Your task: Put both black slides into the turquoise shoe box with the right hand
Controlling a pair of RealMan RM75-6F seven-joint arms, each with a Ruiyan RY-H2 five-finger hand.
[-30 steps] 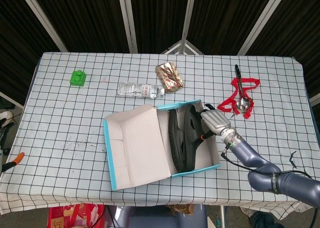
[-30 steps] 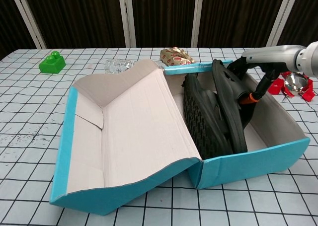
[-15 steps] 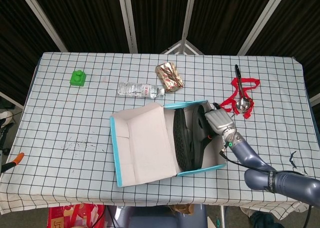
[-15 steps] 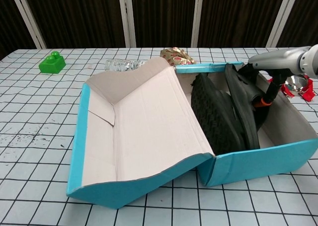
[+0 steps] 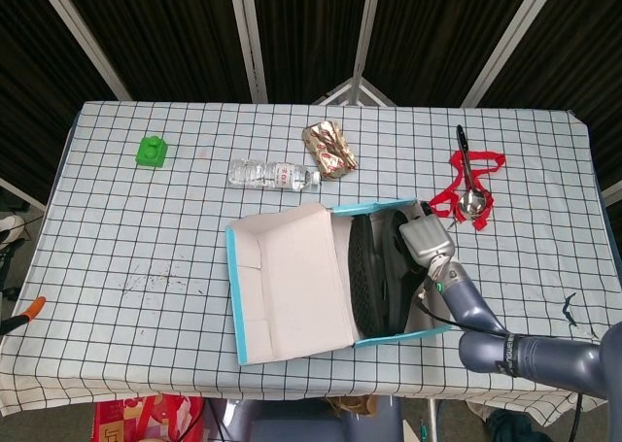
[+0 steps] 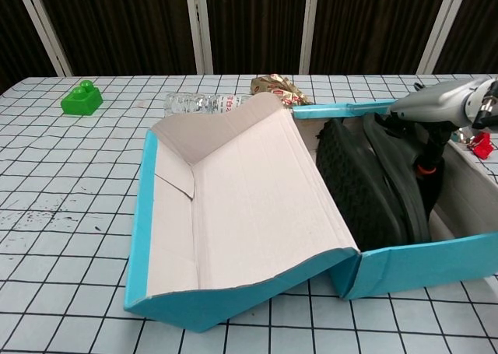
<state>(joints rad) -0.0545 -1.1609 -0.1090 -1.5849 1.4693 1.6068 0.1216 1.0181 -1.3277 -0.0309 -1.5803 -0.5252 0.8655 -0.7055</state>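
On the checked tablecloth (image 5: 117, 228), near its front edge, the turquoise shoe box (image 5: 403, 336) sat open, its lid (image 5: 292, 282) flung back toward the robot's left and showing pale cardboard inside. Both black slides (image 5: 367, 277) stood on edge in the box's well, pressed side by side; the chest view showed the treaded sole (image 6: 354, 179) of the nearer one facing the lid.

Right hand (image 5: 425, 238) was down inside the box at its far right corner, against the outer slide (image 6: 401, 175). From the chest view the fingers (image 6: 424, 105) lay stretched along that slide's top edge, with an orange-ringed part (image 6: 424, 169) of the hand hanging lower inside the box. Whether the fingers gripped the slide or only rested on it could not be made out in either view. Left hand was seen only as an orange-tipped finger at the left edge of the head view.

Elsewhere on the cloth: a green block (image 5: 151, 152) at far left, a clear plastic bottle (image 5: 273, 176) lying flat behind the box, a crumpled foil packet (image 5: 329, 148) just beyond it, and a red strap (image 5: 465, 191) with a metal spoon (image 5: 468, 182) off to the right.
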